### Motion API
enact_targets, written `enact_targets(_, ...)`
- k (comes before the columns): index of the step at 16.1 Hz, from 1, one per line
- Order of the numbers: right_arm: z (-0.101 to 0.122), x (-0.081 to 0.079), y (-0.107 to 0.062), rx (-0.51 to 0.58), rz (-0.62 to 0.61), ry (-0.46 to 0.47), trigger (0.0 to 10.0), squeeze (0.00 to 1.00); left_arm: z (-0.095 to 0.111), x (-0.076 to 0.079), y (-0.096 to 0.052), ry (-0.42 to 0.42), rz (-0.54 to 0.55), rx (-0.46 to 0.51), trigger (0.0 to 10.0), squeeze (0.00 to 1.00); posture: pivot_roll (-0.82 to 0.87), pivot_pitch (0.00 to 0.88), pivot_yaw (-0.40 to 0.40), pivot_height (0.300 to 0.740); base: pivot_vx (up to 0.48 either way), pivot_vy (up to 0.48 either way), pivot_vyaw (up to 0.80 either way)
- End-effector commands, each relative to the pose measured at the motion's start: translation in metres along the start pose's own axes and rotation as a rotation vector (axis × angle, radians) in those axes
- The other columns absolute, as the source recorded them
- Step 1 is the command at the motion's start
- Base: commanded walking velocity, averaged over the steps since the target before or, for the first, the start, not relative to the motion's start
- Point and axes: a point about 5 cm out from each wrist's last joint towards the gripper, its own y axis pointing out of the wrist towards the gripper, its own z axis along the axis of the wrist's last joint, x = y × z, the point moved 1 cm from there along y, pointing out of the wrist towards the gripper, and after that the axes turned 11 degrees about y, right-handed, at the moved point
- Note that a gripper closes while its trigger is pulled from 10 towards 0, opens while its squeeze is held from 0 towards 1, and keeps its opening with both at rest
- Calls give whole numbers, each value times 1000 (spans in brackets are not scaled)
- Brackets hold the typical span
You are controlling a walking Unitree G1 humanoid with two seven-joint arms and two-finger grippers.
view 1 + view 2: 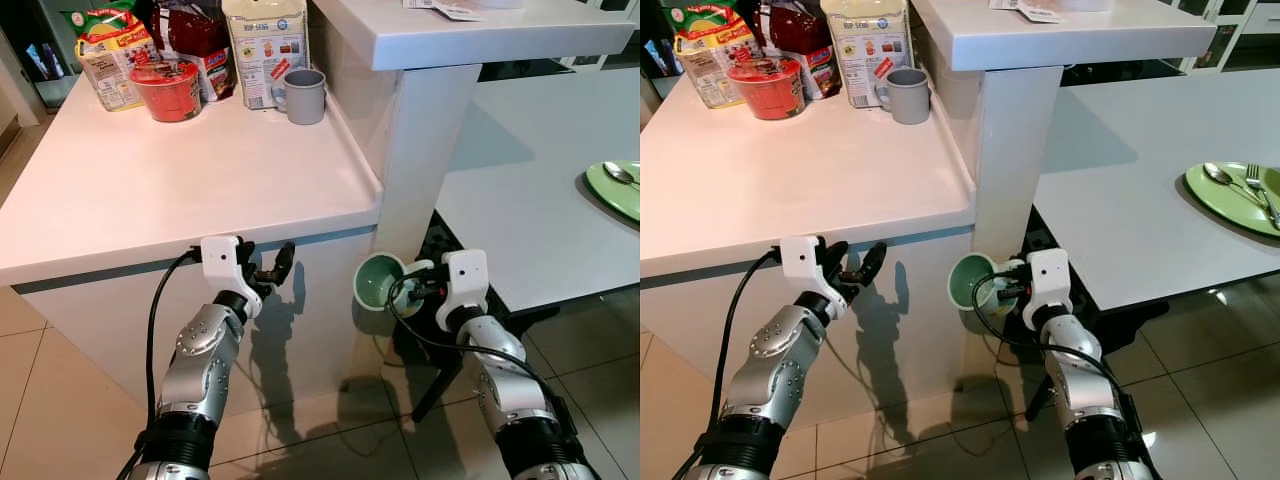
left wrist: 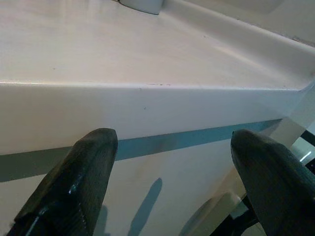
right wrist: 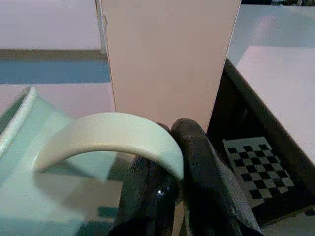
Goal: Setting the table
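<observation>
The right gripper (image 1: 418, 287) was clamped on the handle of a green mug (image 1: 380, 281), held low beside the counter's (image 1: 180, 190) front right corner. Tipped sideways on that thin hold, it could slip or strike the pillar (image 1: 420, 150). The left gripper (image 1: 262, 266) hung spread under the counter's front edge.

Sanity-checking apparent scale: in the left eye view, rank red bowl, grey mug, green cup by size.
1. red bowl, widest.
2. grey mug and green cup, held by the right gripper: look alike; the cup is nearer the camera, so unranked.
</observation>
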Motion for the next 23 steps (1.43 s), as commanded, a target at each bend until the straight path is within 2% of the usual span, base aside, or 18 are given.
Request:
enact_targets(1,10,-2,5,37,10,16,10000,0,9,0,4,33,-4,20,10000,0,-14,0,16,740,-409,0,0)
enact_targets(5,8,-3,6,30,11,19,10000,0,9,-1,4,59,3,17,10000,0,-12,0,17,740,-331,0,0)
enact_targets(9,7,-4,6,25,11,18,10000,0,9,-2,5,51,5,14,10000,0,-14,0,20,740,0,0,0)
enact_targets(13,5,-3,5,24,6,20,10000,0,9,2,6,87,-16,5,10000,0,-18,0,27,740,0,0,0)
enact_targets(23,4,-3,4,24,12,13,10000,0,6,4,8,111,-22,-14,10000,0,-19,0,25,740,0,-471,0)
